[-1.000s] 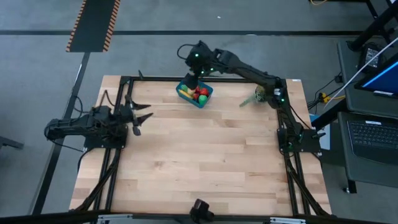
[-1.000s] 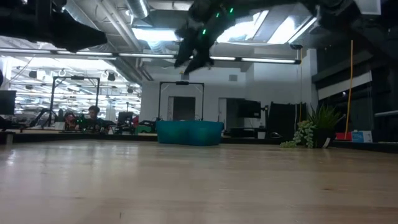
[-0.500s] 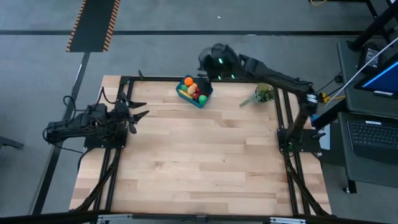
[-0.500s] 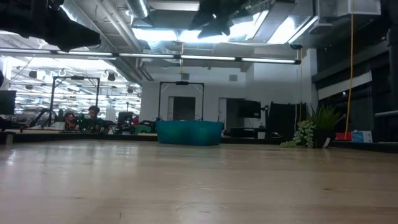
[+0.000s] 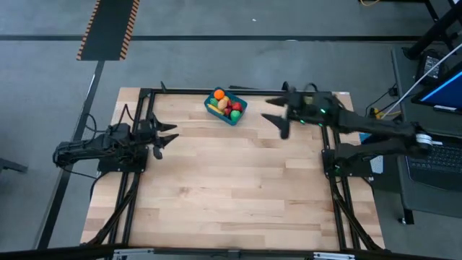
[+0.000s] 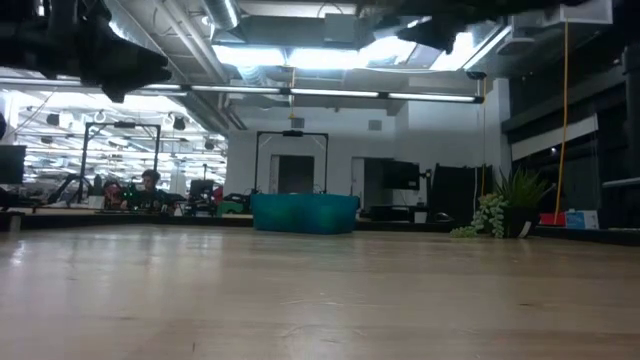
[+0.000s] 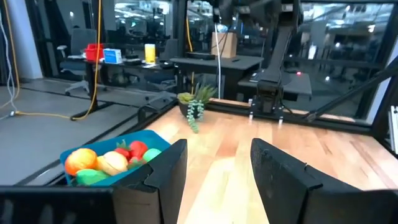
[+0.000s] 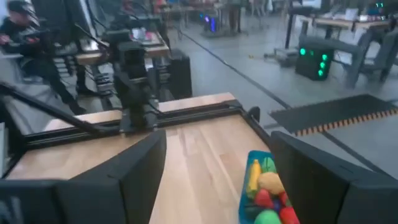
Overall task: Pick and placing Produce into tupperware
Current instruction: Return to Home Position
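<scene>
The blue tupperware [image 5: 225, 107] stands near the table's far edge, holding produce [image 5: 227, 103]: orange, yellow, red and green pieces. It also shows in the left wrist view [image 7: 112, 163], the right wrist view [image 8: 264, 190] and the low view [image 6: 304, 213]. My right gripper [image 5: 275, 115] hovers open above the table, to the right of the container, with nothing between its fingers [image 8: 217, 186]. My left gripper [image 5: 165, 136] waits open at the table's left side, pointing right, empty [image 7: 214, 180].
A grey-green plant sprig [image 6: 490, 215] sits near the table's far right corner [image 7: 196, 102]; in the high view the right arm covers it. Black frame rails run along the table's left, far and right sides. Bare wood spreads across the middle and near half [image 5: 231, 195].
My right gripper has left its place over the tupperware, swung out past the table's far edge, then come round toward the right and near side, ending right of the container. An orange piece now shows in the container where the gripper stood.
</scene>
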You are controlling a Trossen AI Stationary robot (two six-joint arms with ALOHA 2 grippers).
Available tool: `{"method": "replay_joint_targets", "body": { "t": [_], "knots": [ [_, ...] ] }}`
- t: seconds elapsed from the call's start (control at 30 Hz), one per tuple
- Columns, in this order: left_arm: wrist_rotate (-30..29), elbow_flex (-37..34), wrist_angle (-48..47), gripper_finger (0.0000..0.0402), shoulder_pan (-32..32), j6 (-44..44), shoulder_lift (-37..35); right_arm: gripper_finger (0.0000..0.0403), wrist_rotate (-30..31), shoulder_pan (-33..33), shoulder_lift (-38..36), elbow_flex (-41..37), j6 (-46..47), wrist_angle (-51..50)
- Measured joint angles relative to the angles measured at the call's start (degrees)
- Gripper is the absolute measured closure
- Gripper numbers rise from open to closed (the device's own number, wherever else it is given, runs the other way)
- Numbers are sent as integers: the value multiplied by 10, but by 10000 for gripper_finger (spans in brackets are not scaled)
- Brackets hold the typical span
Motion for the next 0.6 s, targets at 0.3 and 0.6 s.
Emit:
{"method": "replay_joint_targets", "body": {
  "t": [0.3,0.6],
  "knots": [
    [-4,-21,47,231,0,-20,0,114,-26,11,-262,-201,34,23],
    [-14,-55,147,231,0,-36,0,114,-47,11,-466,-326,41,10]
  ]
}}
